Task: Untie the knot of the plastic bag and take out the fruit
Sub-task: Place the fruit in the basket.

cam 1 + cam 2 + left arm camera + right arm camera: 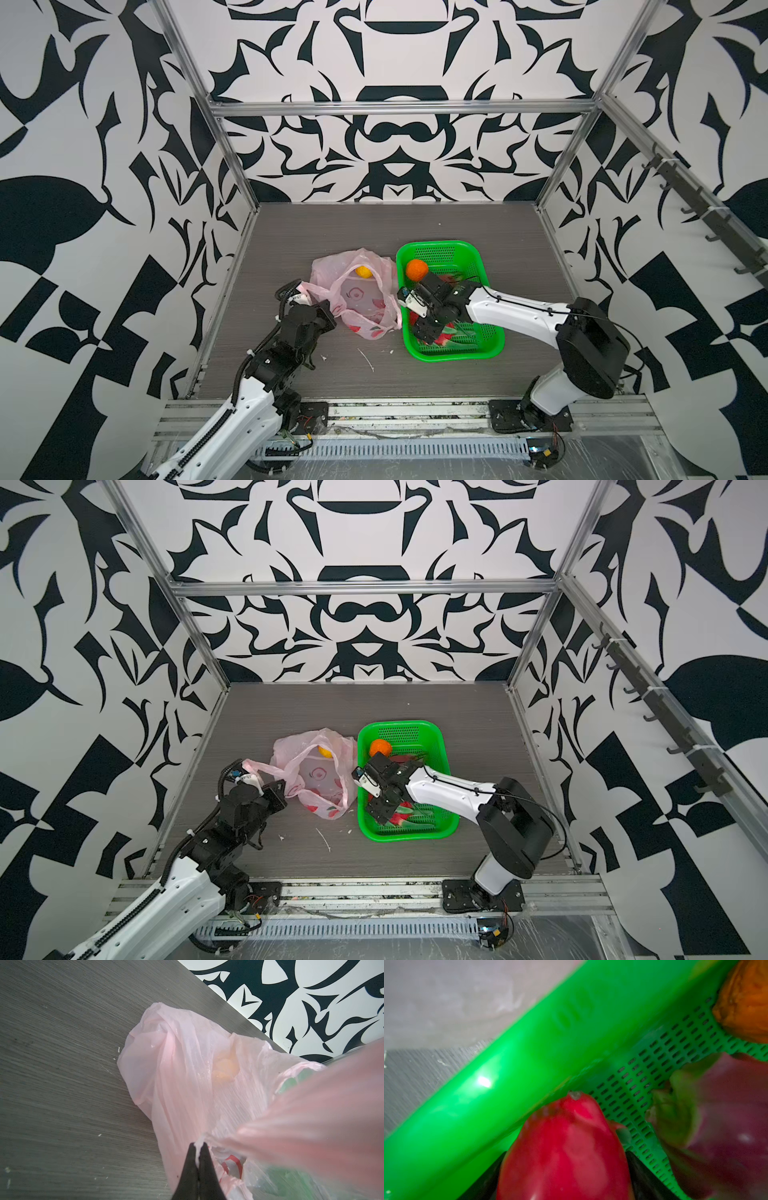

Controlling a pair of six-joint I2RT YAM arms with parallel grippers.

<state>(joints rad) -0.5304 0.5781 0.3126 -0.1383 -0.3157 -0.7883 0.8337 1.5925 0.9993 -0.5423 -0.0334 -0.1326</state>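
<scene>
Grey tabletop: your left pincer pinches the translucent pink plastic bag; right pincer grips a red dragon fruit, green perforated basket beneath.

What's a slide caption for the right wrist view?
Right claw gripping a red fruit inside the green basket.

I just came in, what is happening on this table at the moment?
The left end effector pinches a handle of the pink plastic bag, which lies open on the table with a yellow-orange ball inside. The right end effector holds a red dragon fruit low in the green basket, where an orange ball and a second dragon fruit already lie.
</scene>
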